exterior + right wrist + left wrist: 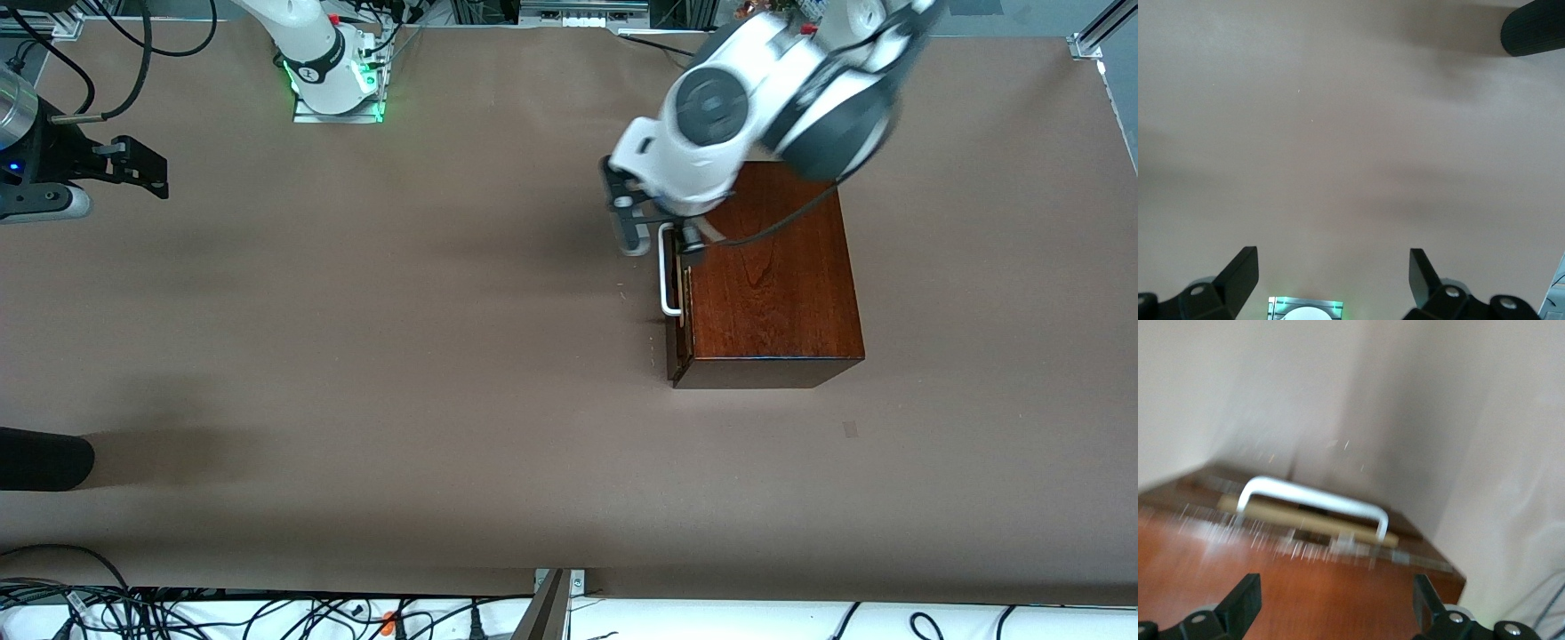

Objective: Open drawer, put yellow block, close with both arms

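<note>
The reddish-brown wooden box stands toward the left arm's end of the table. Its drawer is out by a narrow crack, showing a pale wood strip under the white bar handle. My left gripper hangs open over the box's drawer-side edge, above one end of the handle, holding nothing. My right gripper waits open and empty over bare table at the right arm's end. The yellow block is out of view.
A black rounded object juts in at the table's edge at the right arm's end, nearer the front camera. The right arm's base glows green at the back. Brown tabletop spreads in front of the drawer.
</note>
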`<state>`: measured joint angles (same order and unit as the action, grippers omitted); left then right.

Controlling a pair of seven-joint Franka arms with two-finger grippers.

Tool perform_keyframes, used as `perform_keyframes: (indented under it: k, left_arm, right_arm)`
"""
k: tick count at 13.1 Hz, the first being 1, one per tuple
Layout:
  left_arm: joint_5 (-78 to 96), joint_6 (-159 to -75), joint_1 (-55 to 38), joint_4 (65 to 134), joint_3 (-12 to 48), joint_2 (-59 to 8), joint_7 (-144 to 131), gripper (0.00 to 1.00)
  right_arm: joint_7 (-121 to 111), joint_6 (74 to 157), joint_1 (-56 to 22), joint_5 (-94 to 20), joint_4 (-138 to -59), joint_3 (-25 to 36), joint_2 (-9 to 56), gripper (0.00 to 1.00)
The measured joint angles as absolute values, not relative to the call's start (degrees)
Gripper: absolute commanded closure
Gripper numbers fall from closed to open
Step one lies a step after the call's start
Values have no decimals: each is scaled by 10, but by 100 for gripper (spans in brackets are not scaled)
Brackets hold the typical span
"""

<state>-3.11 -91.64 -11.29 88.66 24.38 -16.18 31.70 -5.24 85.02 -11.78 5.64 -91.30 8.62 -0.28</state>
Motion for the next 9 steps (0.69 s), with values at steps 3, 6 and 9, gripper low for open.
perform_keyframes:
  k: [3, 6, 9]
  left_arm:
    - [-31, -854, -14, 872, 238, -129, 305, 0]
    - [-33, -829, 49, 866, 221, -119, 276, 0]
    - [-33, -825, 53, 866, 168, -95, 268, 0]
  right_arm:
    - [-52, 851, -118, 56, -913, 86, -2, 0]
    - [-52, 853, -118, 56, -913, 86, 2, 0]
    - [-52, 855, -118, 56, -913, 85, 4, 0]
